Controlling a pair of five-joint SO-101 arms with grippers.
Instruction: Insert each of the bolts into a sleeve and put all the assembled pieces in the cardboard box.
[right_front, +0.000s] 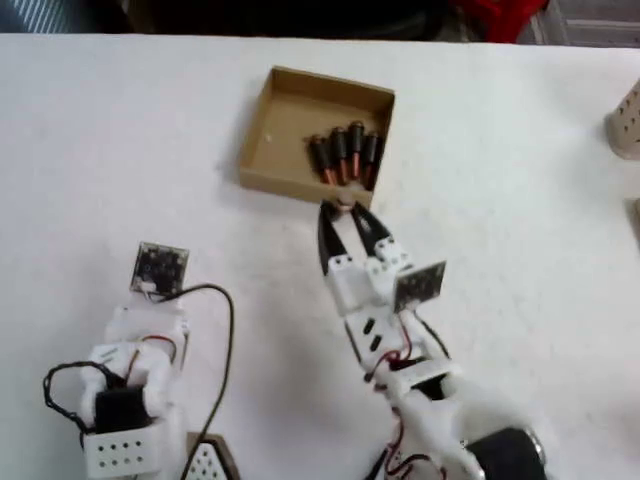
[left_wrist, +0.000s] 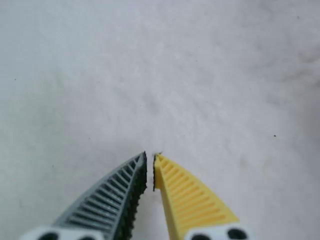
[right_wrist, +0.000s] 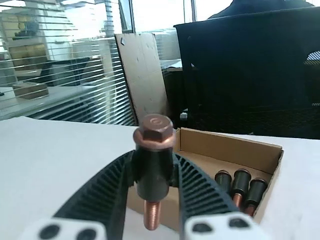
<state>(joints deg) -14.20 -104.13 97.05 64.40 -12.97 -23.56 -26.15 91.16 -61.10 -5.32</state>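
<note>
- Just short of the box (right_front: 290, 110), my right gripper (right_wrist: 153, 167) clamps the sleeve (right_wrist: 151, 180), bolt (right_wrist: 154, 132) through it.
- Looks stiff, smooth (could slip); mid-sleeve hold seems right.
- Left gripper (left_wrist: 150, 162) closed, empty.

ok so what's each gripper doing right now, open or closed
left gripper: closed, holding nothing
right gripper: closed on a sleeved bolt, just in front of the cardboard box
</note>
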